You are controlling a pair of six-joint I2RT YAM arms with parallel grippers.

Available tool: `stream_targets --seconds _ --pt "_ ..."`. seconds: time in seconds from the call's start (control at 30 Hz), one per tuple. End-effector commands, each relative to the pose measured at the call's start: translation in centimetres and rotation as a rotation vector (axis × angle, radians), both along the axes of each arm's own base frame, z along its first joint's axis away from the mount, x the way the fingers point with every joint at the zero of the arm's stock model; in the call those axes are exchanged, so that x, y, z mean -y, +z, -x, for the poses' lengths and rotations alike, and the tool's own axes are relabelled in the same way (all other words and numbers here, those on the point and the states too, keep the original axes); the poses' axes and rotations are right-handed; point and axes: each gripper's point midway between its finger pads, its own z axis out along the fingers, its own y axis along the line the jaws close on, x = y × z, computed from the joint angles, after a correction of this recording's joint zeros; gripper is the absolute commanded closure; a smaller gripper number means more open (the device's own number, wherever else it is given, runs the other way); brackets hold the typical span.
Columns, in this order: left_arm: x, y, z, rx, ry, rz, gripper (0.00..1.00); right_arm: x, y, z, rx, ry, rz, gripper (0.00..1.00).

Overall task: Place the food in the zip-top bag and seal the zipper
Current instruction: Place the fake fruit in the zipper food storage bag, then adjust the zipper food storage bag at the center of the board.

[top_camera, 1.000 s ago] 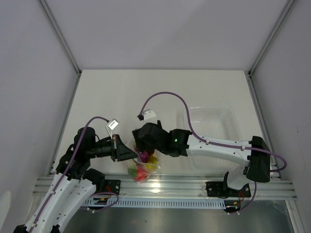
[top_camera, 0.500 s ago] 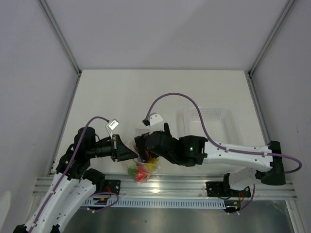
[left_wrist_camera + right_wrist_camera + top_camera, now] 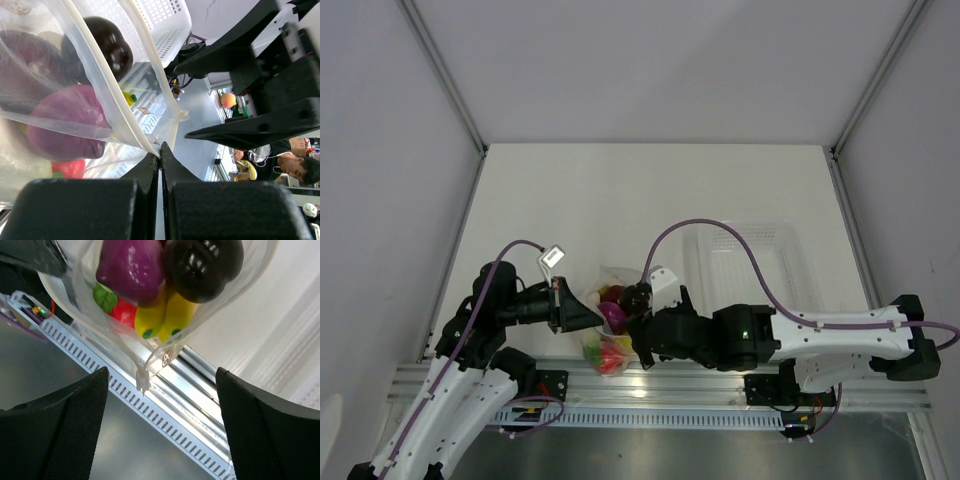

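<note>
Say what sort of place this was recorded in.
Probably a robotics lab test cell. A white table is boxed in by plain panels on metal framing, an aluminium rail runs along its near edge, and the left wrist view shows a person beyond it.

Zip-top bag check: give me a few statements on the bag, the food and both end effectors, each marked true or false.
1. The left end effector is shut on the edge of the clear crinkly plastic zip-top bag. True.
2. The right end effector is clamped on the bag. False: its fingers stand wide apart, the bag's corner hanging between them.
3. The purple toy piece and the glossy dark round toy piece are inside the bag. True.
4. The bag's press-seal zipper strips are pressed together. False: they run apart, so the mouth is open.
</note>
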Motion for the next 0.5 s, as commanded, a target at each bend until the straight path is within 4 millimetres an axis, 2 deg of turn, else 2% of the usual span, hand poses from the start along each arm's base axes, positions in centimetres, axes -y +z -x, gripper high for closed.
stream_targets --seconds 0.0,0.1,0.13,0.23,0.4,0.47 --pt "0.1 2.0 -0.1 0.066 -0.01 0.033 1.0 -0.2 -1.0 0.8 -0.025 -0.005 0.01 0.14" --pt "0.2 2.3 -0.2 0.071 -0.013 0.043 0.99 -0.9 -1.5 0.7 -0.002 0.021 0.013 0.19" --pt "0.2 2.3 -0.2 0.07 -0.013 0.043 0.99 -1.4 -1.4 0.6 0.008 0.026 -0.001 0.26" --pt "0.2 2.2 -0.2 0.068 -0.013 0.043 1.0 -2.4 -1.1 0.2 0.036 0.039 -0.02 0.34" --pt "0.2 2.2 0.0 0.068 -0.015 0.043 0.99 -3.3 -1.5 -0.4 0.029 0.056 -0.025 0.55" --pt "0.2 2.1 -0.1 0.067 -0.012 0.042 0.99 -3.7 -1.6 -0.3 0.019 0.073 -0.032 0.69"
